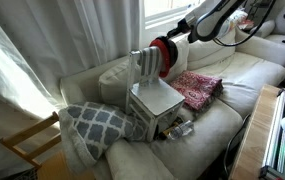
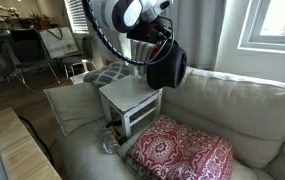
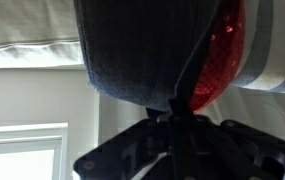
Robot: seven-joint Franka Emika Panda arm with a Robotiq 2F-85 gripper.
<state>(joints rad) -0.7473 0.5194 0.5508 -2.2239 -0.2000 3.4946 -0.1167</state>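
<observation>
Gripper (image 3: 175, 108): black, low centre of the wrist view, jaws pinched together on a fold of the dark cloth (image 3: 142, 50).

Dark cloth: soft, matte, charcoal weave, with a glossy red lining (image 3: 222, 55) showing at its right edge. It fills the upper middle of the wrist view. In an exterior view it hangs as a rounded sack from the gripper at upper centre, its long axis near upright and its blunt end pointing down, just above the chair (image 2: 130, 95).

Striped fabric (image 1: 142, 66): grey and white bands, just left of the cloth.

Chair: small, white, boxy, flat-seated, standing on the sofa seat at centre frame.

Red cushion (image 2: 182, 155): flat, square, with a pale paisley print, lower right, beside the chair.

Lattice cushion (image 1: 97, 122): grey with white trellis, plump, lower left.

Sofa (image 2: 232, 100): cream, smooth upholstery, broad back.

Curtain (image 1: 42, 40): sheer white folds, upper left, behind the sofa.
</observation>
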